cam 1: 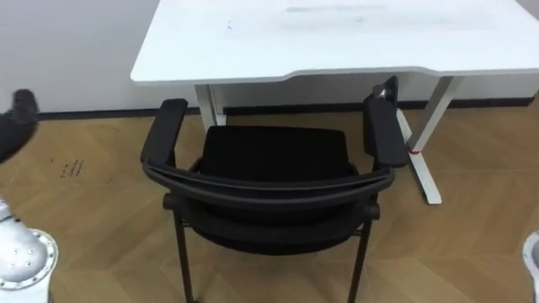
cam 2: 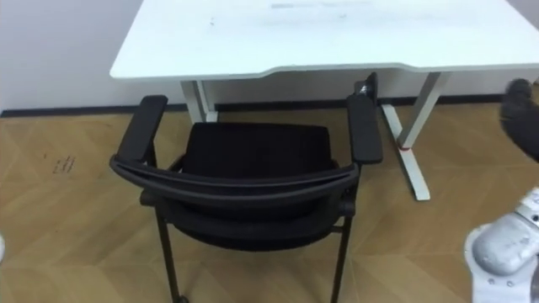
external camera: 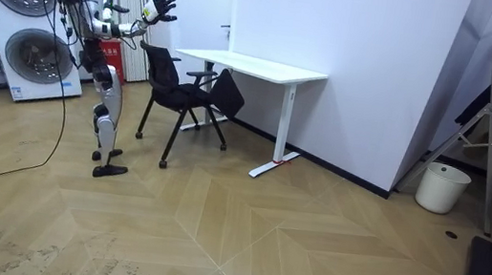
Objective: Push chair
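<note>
Fingers of my left hand (cam 1: pixel 18 111) and right hand (cam 2: pixel 524 105) looked straight and empty, raised clear of the chair (cam 1: pixel 274 151) on either side, with the white surface (cam 1: pixel 337 38) just beyond the chair, so I judged even, flat-palmed pressure on its backrest (cam 1: pixel 269 187) best.

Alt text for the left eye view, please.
A black armchair stands with its back toward the camera, seat facing a white desk on a wood floor. The robot's left hand hovers at the left edge, not touching it.

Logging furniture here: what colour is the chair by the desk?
The chair is black throughout; the left eye view shows it best.
</note>
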You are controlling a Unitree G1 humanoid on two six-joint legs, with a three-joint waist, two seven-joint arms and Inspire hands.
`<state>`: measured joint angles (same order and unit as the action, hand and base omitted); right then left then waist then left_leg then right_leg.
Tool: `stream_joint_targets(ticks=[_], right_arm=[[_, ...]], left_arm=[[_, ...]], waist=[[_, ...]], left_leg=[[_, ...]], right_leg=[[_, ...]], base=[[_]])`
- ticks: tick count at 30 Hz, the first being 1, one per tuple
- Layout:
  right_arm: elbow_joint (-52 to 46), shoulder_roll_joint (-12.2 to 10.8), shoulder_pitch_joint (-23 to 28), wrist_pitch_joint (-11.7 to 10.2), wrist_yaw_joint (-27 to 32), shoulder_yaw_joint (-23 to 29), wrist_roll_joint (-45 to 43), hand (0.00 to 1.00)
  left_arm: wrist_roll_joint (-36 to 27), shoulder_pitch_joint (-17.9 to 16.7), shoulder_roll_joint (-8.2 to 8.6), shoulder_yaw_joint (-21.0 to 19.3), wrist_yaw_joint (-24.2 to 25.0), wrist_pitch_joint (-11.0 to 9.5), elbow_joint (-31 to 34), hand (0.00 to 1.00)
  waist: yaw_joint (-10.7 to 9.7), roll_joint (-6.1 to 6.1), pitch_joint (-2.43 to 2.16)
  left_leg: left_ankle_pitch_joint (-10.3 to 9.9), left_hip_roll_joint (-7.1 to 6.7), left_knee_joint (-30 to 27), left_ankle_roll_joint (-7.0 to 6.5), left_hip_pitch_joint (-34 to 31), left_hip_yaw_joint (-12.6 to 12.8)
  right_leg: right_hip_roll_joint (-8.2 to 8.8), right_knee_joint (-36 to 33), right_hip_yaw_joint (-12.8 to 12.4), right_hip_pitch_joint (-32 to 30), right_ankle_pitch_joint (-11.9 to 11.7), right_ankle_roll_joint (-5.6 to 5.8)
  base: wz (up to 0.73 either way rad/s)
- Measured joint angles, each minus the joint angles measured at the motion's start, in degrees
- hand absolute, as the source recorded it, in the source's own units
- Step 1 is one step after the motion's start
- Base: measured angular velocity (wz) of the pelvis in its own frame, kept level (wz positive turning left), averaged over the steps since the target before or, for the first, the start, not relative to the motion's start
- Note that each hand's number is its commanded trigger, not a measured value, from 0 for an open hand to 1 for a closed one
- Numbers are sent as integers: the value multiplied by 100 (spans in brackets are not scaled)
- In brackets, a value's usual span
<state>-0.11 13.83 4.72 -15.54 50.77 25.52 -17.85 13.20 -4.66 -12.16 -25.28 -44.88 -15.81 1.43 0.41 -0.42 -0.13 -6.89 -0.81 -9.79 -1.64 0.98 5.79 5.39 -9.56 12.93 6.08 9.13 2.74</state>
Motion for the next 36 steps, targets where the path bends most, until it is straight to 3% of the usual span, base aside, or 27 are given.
stream_joint_targets(ticks=[2, 8, 11, 15, 18, 22, 23, 26, 29, 32, 36], right_arm=[[1, 117, 86, 11, 174, 503, 704, 0], [6, 443, 114, 27, 536, 1528, 2173, 0], [183, 444, 232, 94, 620, 1833, 2820, 0], [371, 412, 592, 298, 541, 1847, 3737, 0], [1068, 300, 919, 405, 118, 1802, 4992, 0], [2572, -412, 1581, 690, -894, 1616, 6766, 0], [3203, -617, 1696, 705, -1191, 1610, 7056, 0], [4907, -898, 1794, 748, -1794, 1393, 7155, 0], [6217, -937, 1784, 842, -2446, 1095, 6912, 0], [6924, -908, 1668, 1002, -3018, 628, 6483, 0], [7277, -894, 1392, 1274, -3578, 83, 5759, 0]], left_arm=[[-341, -34, -11, -399, -229, 4, -2, 0], [-1665, -144, -69, -1303, -814, 45, -5, 0], [-2316, -284, -77, -1366, -1022, 60, -72, 0], [-3235, -538, -35, -1271, -1096, 172, -246, 0], [-4118, -876, -17, -981, -1002, 251, -925, 0], [-4967, -1453, 240, -381, -235, 461, -2777, 0], [-4984, -1574, 415, -362, 46, 499, -3485, 0], [-4773, -1834, 704, -348, 715, 570, -5061, 0], [-4437, -2070, 789, -161, 1284, 731, -6014, 0], [-3850, -2053, 775, -54, 1864, 877, -6680, 0], [-3287, -1843, 753, 135, 2356, 1100, -7056, 0]], waist=[[-25, -56, 22], [-128, -77, -7], [-151, -64, -5], [-162, -24, 3], [-154, -27, 25], [-146, -2, 7], [-156, 16, -18], [-170, 58, -12], [-252, 55, -9], [-232, 57, -8], [-256, 74, -6]], left_leg=[[-5, -2, -3, 9, 16, 5], [-23, 5, 4, 28, -61, 59], [-36, 6, 33, 39, -64, 65], [-65, 22, 48, 49, -60, 117], [-113, 37, 43, 51, -62, 161], [-213, 68, 47, 64, 32, 164], [-266, 73, 57, 65, 74, 169], [-380, 108, -13, 59, 151, 188], [-469, 105, -156, 40, 138, 168], [-510, 94, -207, 41, 125, 178], [-522, 83, -310, 26, 93, 193]], right_leg=[[-1, 5, -19, -28, 53, 2], [-8, 13, -75, -121, 69, 0], [-19, 71, -81, -114, 69, -1], [-29, 73, -122, -103, 70, -2], [-35, 64, -155, -107, 69, -2], [-53, 44, -126, -6, 71, 0], [-53, 26, -155, 29, 85, 23], [-50, -25, -192, 96, 126, 68], [-37, -29, -169, 157, 137, 80], [-5, -22, -169, 163, 140, 85], [20, -19, -173, 185, 156, 88]], base=[[0], [-3], [-1], [-6], [-8], [-2], [0], [-8], [0], [-1], [0]])
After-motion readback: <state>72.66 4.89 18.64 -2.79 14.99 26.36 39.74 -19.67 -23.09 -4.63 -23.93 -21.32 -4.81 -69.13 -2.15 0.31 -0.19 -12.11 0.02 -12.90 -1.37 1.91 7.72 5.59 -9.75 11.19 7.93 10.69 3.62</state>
